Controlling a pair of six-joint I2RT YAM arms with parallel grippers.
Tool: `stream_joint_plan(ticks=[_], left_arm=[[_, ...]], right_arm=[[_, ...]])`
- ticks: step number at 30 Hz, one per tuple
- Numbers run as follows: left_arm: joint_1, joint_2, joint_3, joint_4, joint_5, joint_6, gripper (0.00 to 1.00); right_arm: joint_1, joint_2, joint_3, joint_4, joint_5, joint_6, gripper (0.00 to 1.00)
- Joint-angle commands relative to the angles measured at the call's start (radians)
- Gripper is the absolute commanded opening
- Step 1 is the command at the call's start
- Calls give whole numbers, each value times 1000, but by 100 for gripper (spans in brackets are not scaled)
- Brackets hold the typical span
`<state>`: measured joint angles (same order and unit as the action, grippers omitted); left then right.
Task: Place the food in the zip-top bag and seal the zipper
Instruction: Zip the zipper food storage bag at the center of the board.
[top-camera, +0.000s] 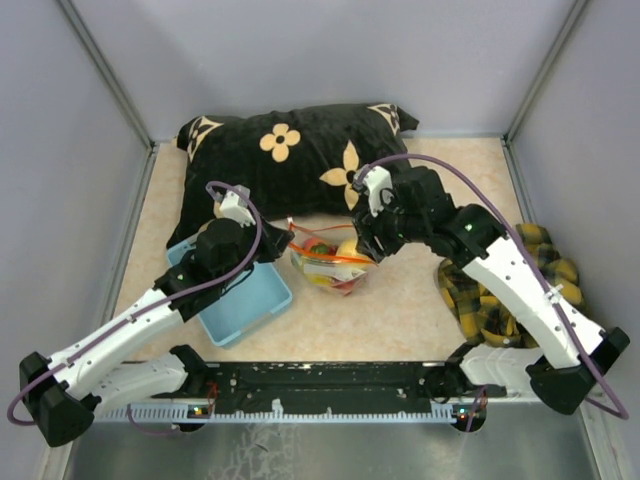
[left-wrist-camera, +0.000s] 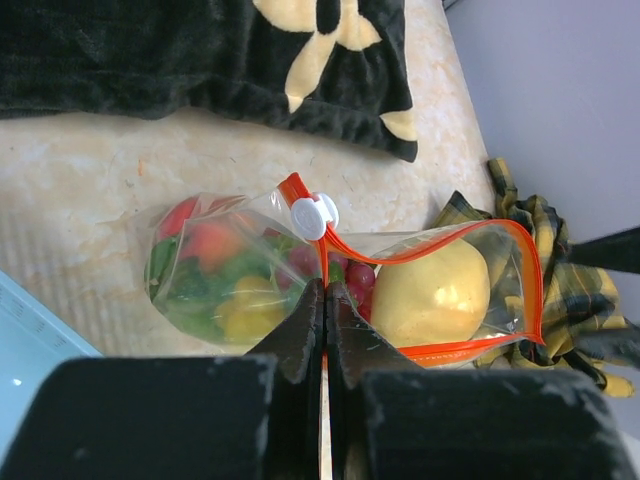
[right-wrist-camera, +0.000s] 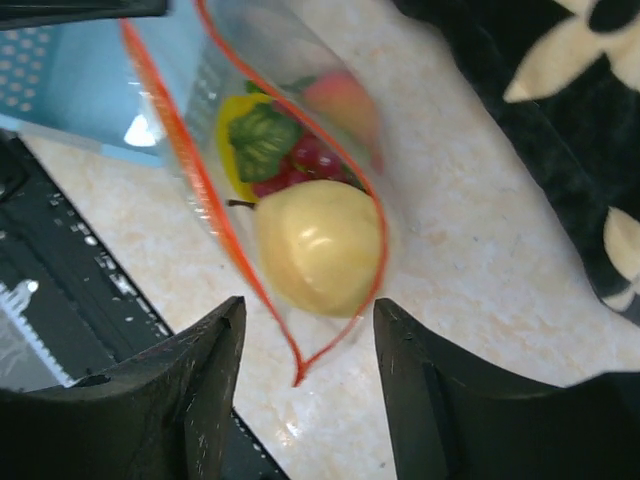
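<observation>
Several toy fruits (left-wrist-camera: 430, 295) fill the clear zip-top bag (left-wrist-camera: 505, 290), red zipper (left-wrist-camera: 460, 349) gaping; left tool (left-wrist-camera: 325, 300) pinches its edge, right tool (right-wrist-camera: 308, 305) stands open, empty.

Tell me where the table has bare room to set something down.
Bare tabletop lies at the far right, between the pillow and the plaid cloth, and at the near middle, between the basket and that cloth. Crowded: the centre, around the zip-top bag.
</observation>
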<state>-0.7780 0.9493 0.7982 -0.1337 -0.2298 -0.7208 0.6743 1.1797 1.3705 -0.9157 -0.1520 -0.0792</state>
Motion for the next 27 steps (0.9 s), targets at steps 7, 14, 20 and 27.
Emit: stream_joint_plan(ticks=[7,14,20,27], left_arm=[[5,-4,7,90,16,-19,0],[5,-14,-20,121,30,-23,0],[5,-24,-39,130,32,-28,0],[4,-40,-65,146,34,-37,0]], right_arm=[[174,79,49,157,-167,-34,56],[173,175,13,219,-178,-40,60],[174,241,-9,233,-191,-41,60],[173,250,2,201,-236,-51,44]])
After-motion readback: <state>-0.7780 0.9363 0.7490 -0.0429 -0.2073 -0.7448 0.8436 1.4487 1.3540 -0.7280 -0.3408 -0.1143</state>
